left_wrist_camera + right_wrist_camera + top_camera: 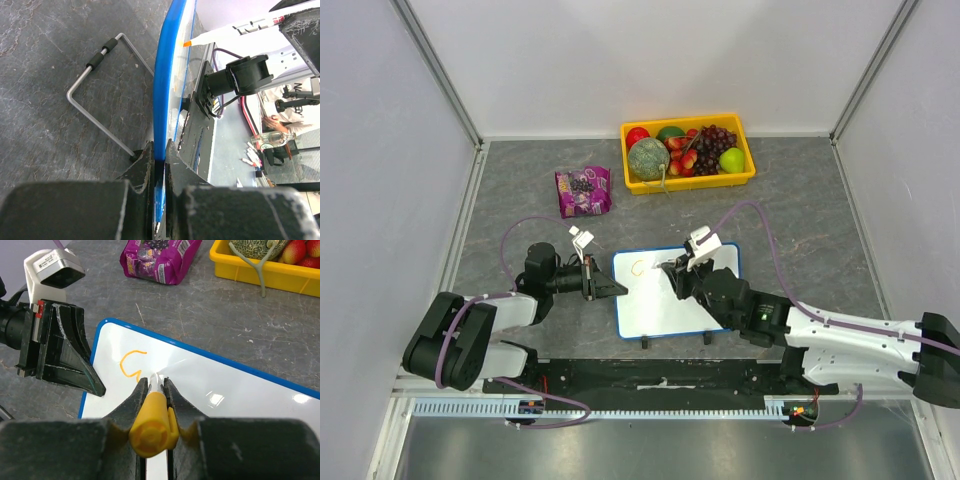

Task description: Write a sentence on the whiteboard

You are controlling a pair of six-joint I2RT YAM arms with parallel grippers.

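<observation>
While the left gripper (617,289) clenches the left edge of the whiteboard (660,312), the right gripper (677,278) hangs over the board's upper half with its jaws clamped on a marker (150,432). We find the whiteboard propped up at a tilt on the grey table (800,215) between the two arms, near the robot's bases, its long sides running left to right and two small black feet showing at its near edge. From the left wrist we look along the blue rim (167,75): both fingers (142,165) press it from either side, and a bent wire leg (95,125) with black sleeves shows beside the rim, on the side away from the marker. From the right wrist we see the marker's yellow-orange end facing the camera, gripped tight between the two fingers, and its pale barrel pointing down at the white surface. The left wrist view shows the orange tip (186,44) right at the board's face; we cannot tell for sure that it touches. Of the sentence (131,365) only one orange stroke stands written, an open curve like a C, close to the board's far left corner and just beyond the marker's tip. Well beyond the board sits a yellow tray (690,185) holding a melon (648,158), grapes (716,147) and other fruit, and a purple bag (583,191) lies to its left.
</observation>
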